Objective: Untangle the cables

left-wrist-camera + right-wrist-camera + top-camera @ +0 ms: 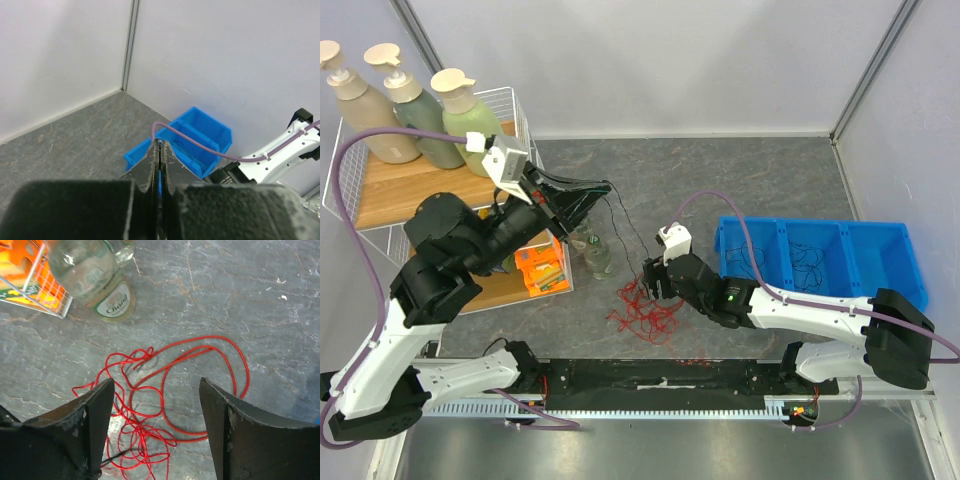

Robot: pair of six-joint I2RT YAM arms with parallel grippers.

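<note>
The cables (pixel 642 312) lie as a loose red tangle on the grey table in front of the arm bases. A thin black cable (pixel 628 225) climbs from the tangle to my left gripper (pixel 603 187), which is raised and shut on its end. In the left wrist view the jaws of that gripper (pixel 160 142) are pressed together, with a dark speck at the tips. My right gripper (pixel 655 285) hovers low over the tangle, open. In the right wrist view its gripper (pixel 155 382) straddles the red loops (pixel 139 438) without touching them.
A blue bin (pixel 815 222) with several compartments holding black wires stands at the right. Glass bottles stand left of the tangle, beside a wire rack (pixel 525 110) with lotion bottles and an orange packet (pixel 540 270). The bottles are just beyond the red loops.
</note>
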